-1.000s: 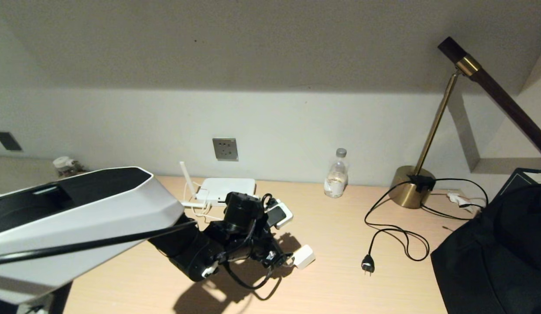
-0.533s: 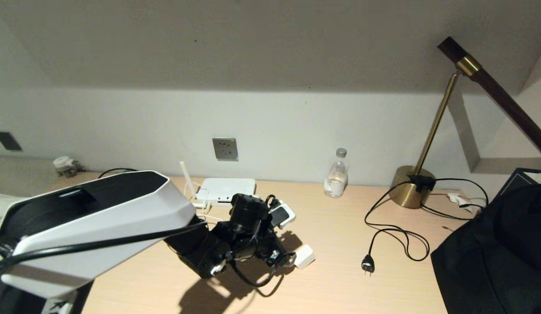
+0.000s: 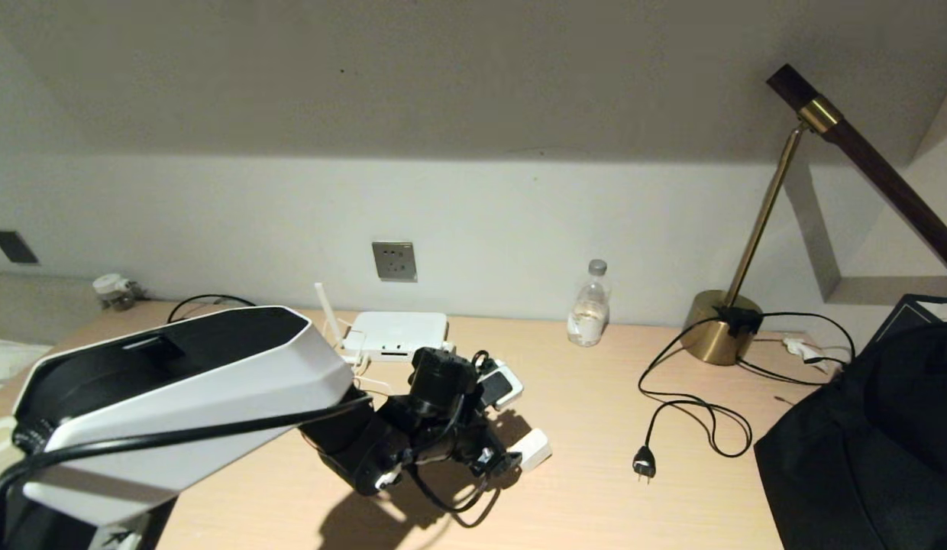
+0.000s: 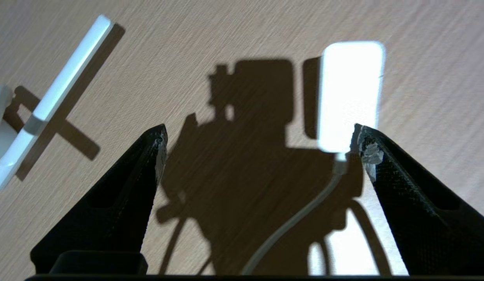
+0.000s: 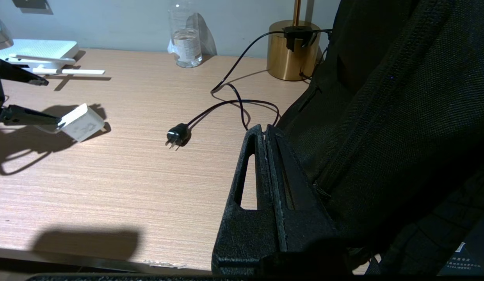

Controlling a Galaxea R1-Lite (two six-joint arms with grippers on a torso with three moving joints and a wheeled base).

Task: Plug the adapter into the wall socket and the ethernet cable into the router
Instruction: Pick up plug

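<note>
The left gripper (image 3: pixel 512 424), fingers spread wide, had crept rightward toward the adapter (image 3: pixel 533 449) at lower centre. No grasp yet. The right gripper (image 5: pixel 265 134) sat closed.

Adapter (image 3: pixel 533 448) lies before router (image 3: pixel 397 333), below wall socket (image 3: pixel 394 261).

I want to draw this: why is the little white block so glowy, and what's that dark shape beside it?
Left wrist view: bright light washes out the adapter; the dark shape is the left gripper's own shadow on the desk.
</note>
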